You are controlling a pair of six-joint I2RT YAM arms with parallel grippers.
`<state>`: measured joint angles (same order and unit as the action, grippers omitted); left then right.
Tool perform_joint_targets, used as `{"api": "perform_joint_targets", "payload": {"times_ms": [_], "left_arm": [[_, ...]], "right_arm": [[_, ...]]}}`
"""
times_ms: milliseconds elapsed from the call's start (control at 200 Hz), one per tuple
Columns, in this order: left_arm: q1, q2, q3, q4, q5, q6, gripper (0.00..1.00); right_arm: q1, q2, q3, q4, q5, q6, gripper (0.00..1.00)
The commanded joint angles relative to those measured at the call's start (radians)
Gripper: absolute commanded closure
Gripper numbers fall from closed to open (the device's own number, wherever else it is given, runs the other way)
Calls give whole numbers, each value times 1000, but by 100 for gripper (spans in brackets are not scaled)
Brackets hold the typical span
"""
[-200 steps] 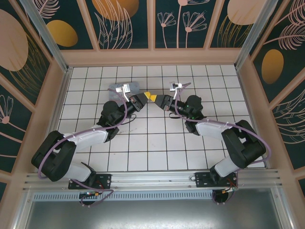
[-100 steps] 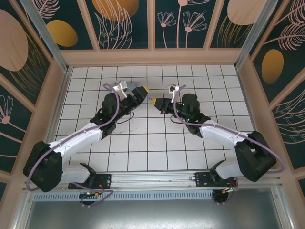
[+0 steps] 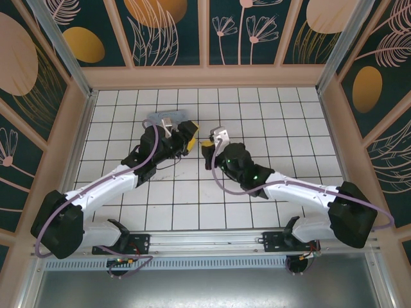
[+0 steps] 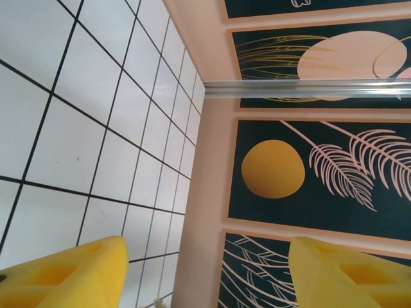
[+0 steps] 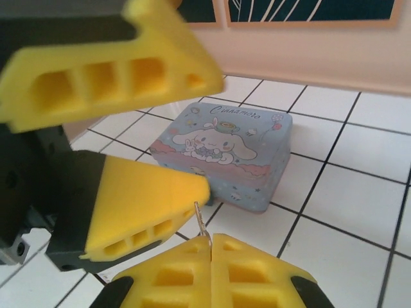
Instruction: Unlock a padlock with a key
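My right gripper (image 5: 210,240) is shut on the key (image 5: 203,223), a thin grey sliver that sticks up from between its yellow fingertips. The key's tip stands just beside the lower yellow finger (image 5: 141,205) of my left gripper, whose other finger (image 5: 109,70) hangs above. The left gripper (image 4: 205,276) is open, with nothing between its fingers. From above, the left gripper (image 3: 191,133) and the right gripper (image 3: 207,144) nearly meet at mid-floor. The padlock is out of view.
A pastel blue cartoon tin (image 5: 225,154) sits on the white tiled floor (image 3: 212,192) just behind the grippers, partly under the left wrist (image 3: 168,119). Peach walls with dark floral panels (image 4: 302,173) enclose the floor.
The right arm has drawn its gripper down slightly beside the left gripper. The left arm stretched forward, then shifted its gripper slightly back toward me.
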<state>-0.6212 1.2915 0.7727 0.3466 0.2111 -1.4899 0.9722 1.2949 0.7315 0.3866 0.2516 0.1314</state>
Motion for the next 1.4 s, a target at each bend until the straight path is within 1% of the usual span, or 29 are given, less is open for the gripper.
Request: {"api": "perform_joint_targets", "payload": {"times_ms": [0, 85, 195, 490, 661, 786, 946, 1136, 1396], "left_arm": [[-2, 8, -4, 11, 31, -63, 35], [-2, 11, -11, 14, 31, -66, 38], [-2, 8, -27, 22, 31, -71, 42], [-2, 11, -60, 35, 31, -72, 55], [-2, 22, -65, 52, 34, -73, 60], [-2, 28, -61, 58, 35, -74, 61], [-2, 33, -55, 64, 35, -75, 66], [-3, 34, -53, 64, 30, -75, 74], [-2, 38, -57, 66, 30, -73, 89]], "right_arm": [[53, 22, 29, 58, 193, -154, 100], [81, 44, 36, 78, 232, -181, 100], [95, 65, 41, 92, 248, -190, 100], [98, 84, 57, 100, 248, -189, 100], [97, 87, 64, 97, 238, -185, 100], [97, 92, 68, 96, 227, -184, 100], [99, 98, 68, 93, 221, -183, 100], [99, 106, 69, 90, 222, -181, 100], [99, 107, 73, 92, 219, -181, 100]]}}
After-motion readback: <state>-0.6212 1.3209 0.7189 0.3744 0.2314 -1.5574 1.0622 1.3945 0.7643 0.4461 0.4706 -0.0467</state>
